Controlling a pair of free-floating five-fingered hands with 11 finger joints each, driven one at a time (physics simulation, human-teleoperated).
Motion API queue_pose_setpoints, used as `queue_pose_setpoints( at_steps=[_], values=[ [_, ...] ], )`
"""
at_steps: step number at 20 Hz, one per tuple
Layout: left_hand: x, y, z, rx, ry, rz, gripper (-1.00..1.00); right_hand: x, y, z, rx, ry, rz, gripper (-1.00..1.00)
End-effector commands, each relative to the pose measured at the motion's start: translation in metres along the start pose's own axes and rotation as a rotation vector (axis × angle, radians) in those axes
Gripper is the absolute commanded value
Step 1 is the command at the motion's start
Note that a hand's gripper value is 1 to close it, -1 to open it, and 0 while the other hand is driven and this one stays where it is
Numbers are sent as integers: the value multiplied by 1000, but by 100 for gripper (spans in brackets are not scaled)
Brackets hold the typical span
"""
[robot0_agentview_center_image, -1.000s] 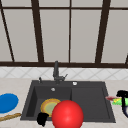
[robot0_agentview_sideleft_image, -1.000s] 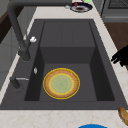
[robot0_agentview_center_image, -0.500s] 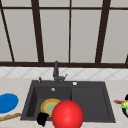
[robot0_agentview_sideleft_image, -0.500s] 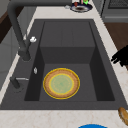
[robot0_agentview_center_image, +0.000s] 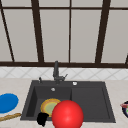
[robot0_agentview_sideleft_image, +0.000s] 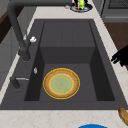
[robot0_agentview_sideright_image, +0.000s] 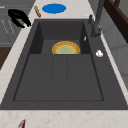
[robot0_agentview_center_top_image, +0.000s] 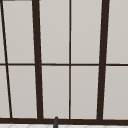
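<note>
Front view has the left hand (robot0_agentview_center_image: 42, 119) hovering at the sink's (robot0_agentview_center_image: 105, 100) near rim, holding nothing; I cannot tell how its fingers are set. Just right of it sits a red ball (robot0_agentview_center_image: 67, 115); just beyond it, the yellow plate (robot0_agentview_center_image: 48, 105) lies in the basin. Farther left, a blue plate (robot0_agentview_center_image: 7, 102) rests on the counter (robot0_agentview_center_image: 15, 83).

A kitchen — a dark basin sink (robot0_agentview_center_image: 90, 100) set in a pale stone counter (robot0_agentview_sideleft_image: 62, 117), a tall black faucet (robot0_agentview_center_image: 56, 71) behind it, tiled backsplash (robot0_agentview_center_image: 100, 73), a wide framed window (robot0_agentview_center_image: 70, 32) above — a yellow plate (robot0_agentview_sideleft_image: 61, 83) in the basin.
</note>
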Motion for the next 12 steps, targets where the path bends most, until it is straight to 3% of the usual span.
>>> queue_pose_setpoints(
  at_steps=[1, 6, 8, 12],
  values=[
    [0, 0, 0, 0, 0, 0, 0, -22, 16, -30, 1, 7, 13, 100],
    [0, 0, 0, 0, 0, 0, 0, -24, 19, -31, 11, 7, 84, 100],
    [0, 0, 0, 0, 0, 0, 0, -14, 12, -15, 22, -8, 67, 100],
    [0, 0, 0, 0, 0, 0, 0, -5, 14, 12, -51, 10, 42, 100]
  ],
)
